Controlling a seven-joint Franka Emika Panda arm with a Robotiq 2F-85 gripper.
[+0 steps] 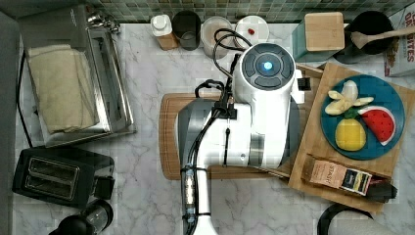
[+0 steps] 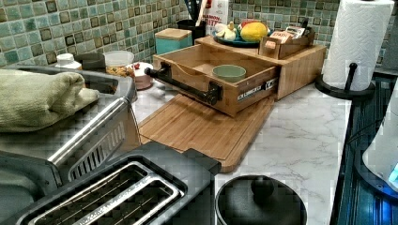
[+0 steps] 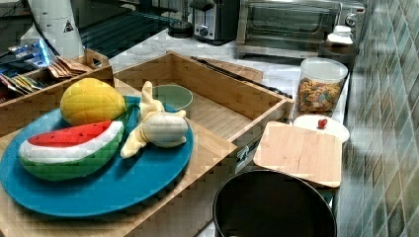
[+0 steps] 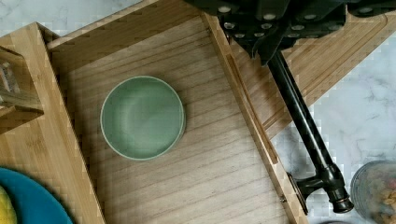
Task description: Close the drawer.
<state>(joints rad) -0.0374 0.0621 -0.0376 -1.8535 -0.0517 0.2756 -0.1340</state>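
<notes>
A blue plate (image 1: 386,142) holding a toy watermelon slice (image 1: 379,122), a yellow toy fruit (image 1: 350,134) and a toy banana (image 1: 346,97) sits on a wooden block near the marble tabletop's (image 1: 147,196) back edge. In the top view, a toaster oven (image 1: 105,78) with a folded towel (image 1: 61,88) on top stands near the tabletop's left edge, a black toaster (image 1: 61,176) just in front. A paper towel roll (image 2: 357,40) stands upright in the left view.

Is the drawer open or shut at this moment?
Open. The drawer is pulled out of its wooden box over the cutting board, and its floor shows with a green bowl standing inside.
</notes>
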